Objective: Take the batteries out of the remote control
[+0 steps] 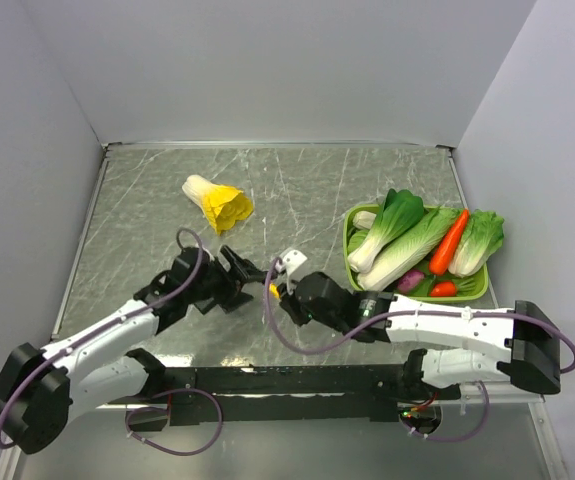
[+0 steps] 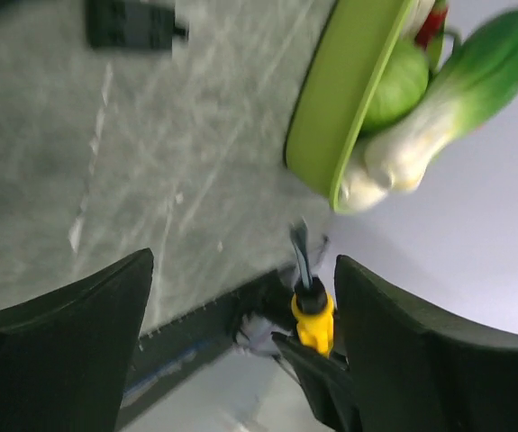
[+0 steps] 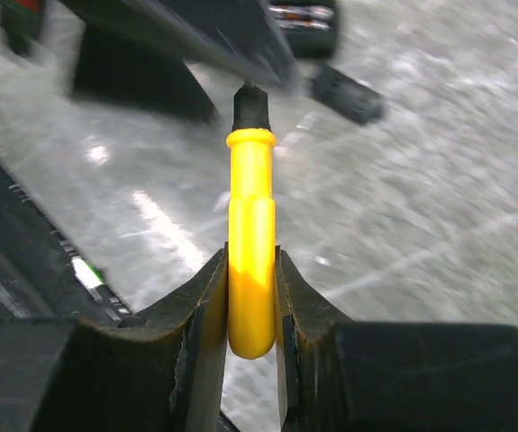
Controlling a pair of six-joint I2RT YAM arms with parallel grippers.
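No readable text, labels or numbers anywhere.

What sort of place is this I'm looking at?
Probably a robot lab test cell, not a home: plain grey walls box in a marble-patterned table, a left arm and right arm are bolted at its near edge, and a green tray holds toy-looking vegetables.

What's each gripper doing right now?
Left gripper: open, holding nothing.
Right gripper: closed on the screwdriver.

At the overhead frame's lower centre, the left gripper spreads its jaws wide. The right gripper beside it pinches a screwdriver handle.
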